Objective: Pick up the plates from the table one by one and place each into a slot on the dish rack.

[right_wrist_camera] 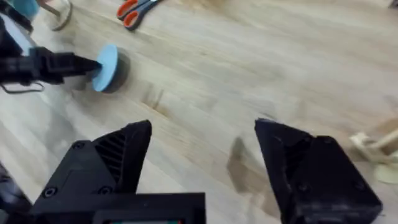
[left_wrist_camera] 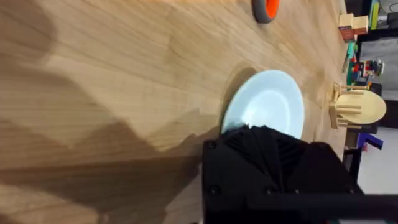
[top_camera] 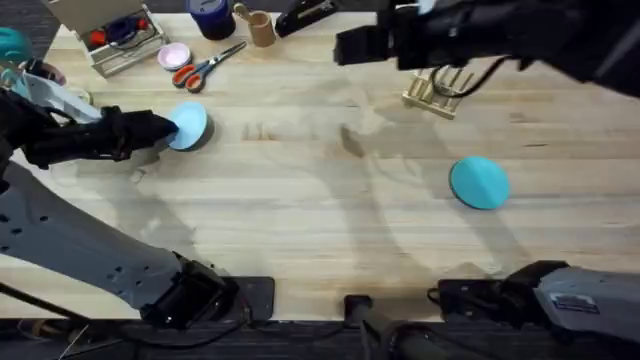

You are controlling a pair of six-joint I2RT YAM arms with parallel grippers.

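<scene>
On pale grainy table (top_camera: 320,220), round smooth teal plate (top_camera: 480,182), flat.

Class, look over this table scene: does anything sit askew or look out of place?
Yes. The pale blue plate is tipped up on edge, not flat on the table, pinched in the left gripper. The teal plate lies flat.
</scene>
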